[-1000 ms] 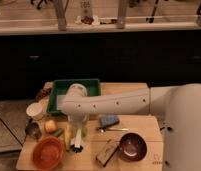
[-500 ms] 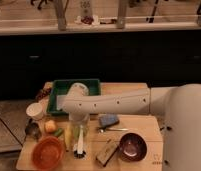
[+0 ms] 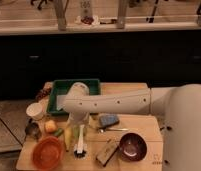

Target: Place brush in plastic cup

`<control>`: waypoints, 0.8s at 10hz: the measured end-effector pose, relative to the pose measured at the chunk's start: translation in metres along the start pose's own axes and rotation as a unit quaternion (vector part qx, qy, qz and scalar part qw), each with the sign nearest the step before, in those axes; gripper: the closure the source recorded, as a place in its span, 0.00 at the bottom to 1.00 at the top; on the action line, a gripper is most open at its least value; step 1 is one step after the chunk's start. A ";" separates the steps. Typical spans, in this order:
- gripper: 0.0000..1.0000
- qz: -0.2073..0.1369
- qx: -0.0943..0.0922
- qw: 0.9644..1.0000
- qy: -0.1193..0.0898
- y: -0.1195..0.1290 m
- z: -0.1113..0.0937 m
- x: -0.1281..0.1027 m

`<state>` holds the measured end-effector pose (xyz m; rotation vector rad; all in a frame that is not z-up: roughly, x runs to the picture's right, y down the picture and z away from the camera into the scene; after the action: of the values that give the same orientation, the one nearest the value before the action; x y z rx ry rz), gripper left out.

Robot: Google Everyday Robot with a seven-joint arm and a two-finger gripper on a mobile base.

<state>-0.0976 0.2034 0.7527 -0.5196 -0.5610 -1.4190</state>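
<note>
The brush lies on the wooden table, its white handle pointing away and its dark bristle head toward the front edge. My gripper hangs down from the white arm, right over the far end of the brush handle, next to the banana. The white plastic cup stands at the table's left edge, to the left of and behind the gripper.
A grey metal cup, an orange fruit and an orange bowl sit front left. A green tray is behind the arm. A blue object, a silver utensil, a brown box and a dark bowl lie to the right.
The gripper has stayed over the far end of the brush with only a slight shift. The brush now lies on the table, nearer the front edge.
</note>
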 end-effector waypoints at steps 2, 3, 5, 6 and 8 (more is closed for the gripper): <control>0.20 0.002 -0.002 1.000 -0.005 0.001 0.001 0.000; 0.20 0.002 0.000 1.000 -0.008 0.000 0.001 0.000; 0.20 0.002 0.008 1.000 -0.015 0.001 0.002 0.000; 0.20 0.000 0.011 1.000 -0.015 -0.001 0.002 0.000; 0.20 -0.001 0.014 1.000 -0.017 0.000 0.002 0.000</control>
<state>-0.0979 0.2049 0.7540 -0.5216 -0.6074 -1.4042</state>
